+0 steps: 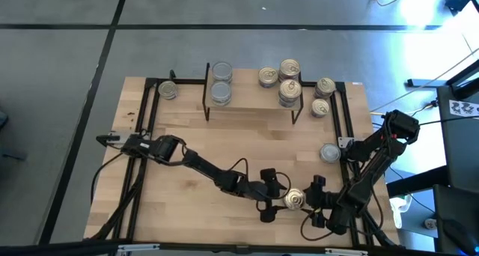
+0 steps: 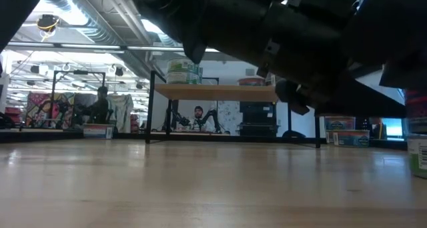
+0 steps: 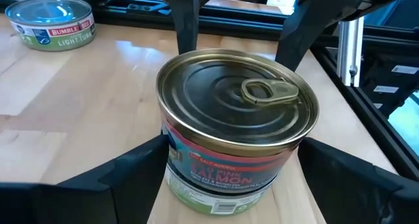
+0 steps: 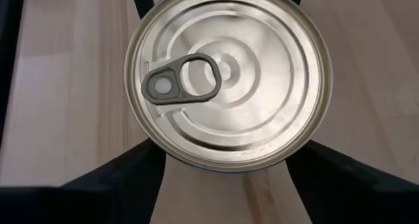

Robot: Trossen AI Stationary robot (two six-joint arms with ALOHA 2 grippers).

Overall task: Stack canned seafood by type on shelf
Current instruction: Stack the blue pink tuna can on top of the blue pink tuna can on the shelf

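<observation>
Left claw [image 1: 281,199] clamps a can [image 1: 294,201]; right claw [image 1: 308,201] straddles it too, though I cannot tell if it grips. Shelf [image 1: 251,108] stands well beyond both claws, with cans [image 1: 221,82] on it. The clamped can has a gold pull-ring lid and sits between the claws.

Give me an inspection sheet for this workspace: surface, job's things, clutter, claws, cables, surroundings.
Surface: wooden table, no spills seen.
Job's things: shelf carries silver-lid cans at one end and gold-lid cans at the other. Four loose cans stand on the table. One pull-ring can sits near the front edge.
Clutter: nothing seen.
Claws: left claw shut on the pull-ring can. Right claw is at the same can, grip unclear.
Cables: black cable loops along the left arm.
Surroundings: grey floor. A person is beyond the table.
</observation>
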